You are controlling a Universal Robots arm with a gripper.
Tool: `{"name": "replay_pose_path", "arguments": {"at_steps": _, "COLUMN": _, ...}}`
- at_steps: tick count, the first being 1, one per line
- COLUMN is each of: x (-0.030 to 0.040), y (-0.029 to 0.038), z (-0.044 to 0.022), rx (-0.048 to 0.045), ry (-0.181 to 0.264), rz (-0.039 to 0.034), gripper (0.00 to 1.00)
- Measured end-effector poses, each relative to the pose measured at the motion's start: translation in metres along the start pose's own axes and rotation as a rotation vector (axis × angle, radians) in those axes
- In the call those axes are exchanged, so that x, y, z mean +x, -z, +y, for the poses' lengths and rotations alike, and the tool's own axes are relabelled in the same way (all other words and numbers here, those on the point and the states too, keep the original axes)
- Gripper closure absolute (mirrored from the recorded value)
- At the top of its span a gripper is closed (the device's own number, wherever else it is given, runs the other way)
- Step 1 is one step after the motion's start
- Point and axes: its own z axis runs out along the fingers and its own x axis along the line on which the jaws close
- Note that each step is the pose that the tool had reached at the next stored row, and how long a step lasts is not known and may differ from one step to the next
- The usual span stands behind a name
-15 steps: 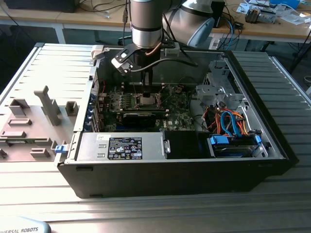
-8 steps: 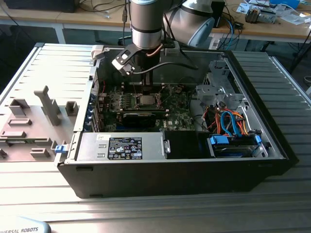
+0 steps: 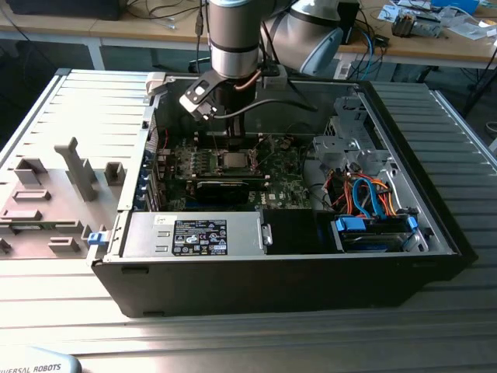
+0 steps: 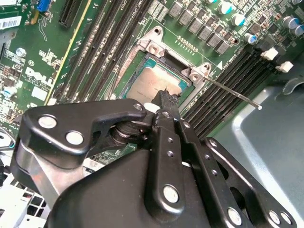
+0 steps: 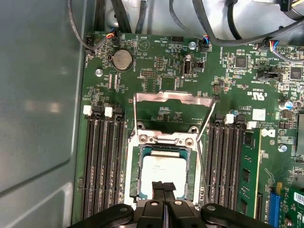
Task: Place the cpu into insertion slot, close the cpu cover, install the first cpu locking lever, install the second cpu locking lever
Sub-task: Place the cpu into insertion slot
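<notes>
Seating looks to be the step in hand: the cpu (image 5: 161, 167) lies flat inside the insertion slot (image 5: 166, 139). The gripper (image 5: 164, 186), its jaws closed together on nothing, hangs with its tip over one edge of the chip; whether it touches we cannot tell. The cpu cover (image 5: 166, 98) stands raised. We would keep any press light, vertical and free of sideways drag.

Exterior view: high, distant, looking into computer case (image 3: 272, 284).
Both wrist views: close, facing motherboard (image 5: 156, 61).
Shared: insertion slot (image 5: 134, 175).
</notes>
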Motion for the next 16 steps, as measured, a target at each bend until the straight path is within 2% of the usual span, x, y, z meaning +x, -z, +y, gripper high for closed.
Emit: {"name": "replay_pose_path", "arguments": {"at_steps": 16, "x": 0.0001, "y": 0.005, "z": 0.0002, "rx": 0.0, "ry": 0.0, "rz": -0.0012, "gripper": 0.89}}
